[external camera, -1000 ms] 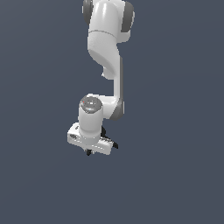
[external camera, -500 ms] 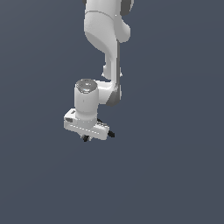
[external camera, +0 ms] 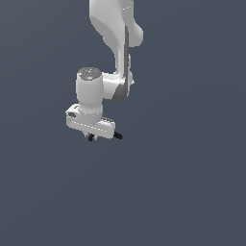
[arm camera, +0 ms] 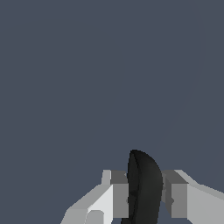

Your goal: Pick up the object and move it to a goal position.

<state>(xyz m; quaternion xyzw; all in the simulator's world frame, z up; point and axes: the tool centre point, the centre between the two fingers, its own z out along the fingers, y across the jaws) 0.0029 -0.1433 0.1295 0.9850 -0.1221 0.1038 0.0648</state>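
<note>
The pincer (arm camera: 145, 197) is closed on the spring clamp (arm camera: 143, 188), its two grey fingers (arm camera: 120, 199) pressed against either side of the clamp's dark, rounded body. In the exterior view the white arm (external camera: 115, 43) reaches down from above to the pincer (external camera: 98, 136), and the clamp (external camera: 117, 136) shows only as two small black pieces, one between the fingertips below the pincer and one protruding toward the exterior view's right. The plain grey table (external camera: 182, 192) lies under the pincer; whether the clamp touches it cannot be determined.

Clamp (arm camera: 143, 188) legs hidden (cut off below) between jaws.
</note>
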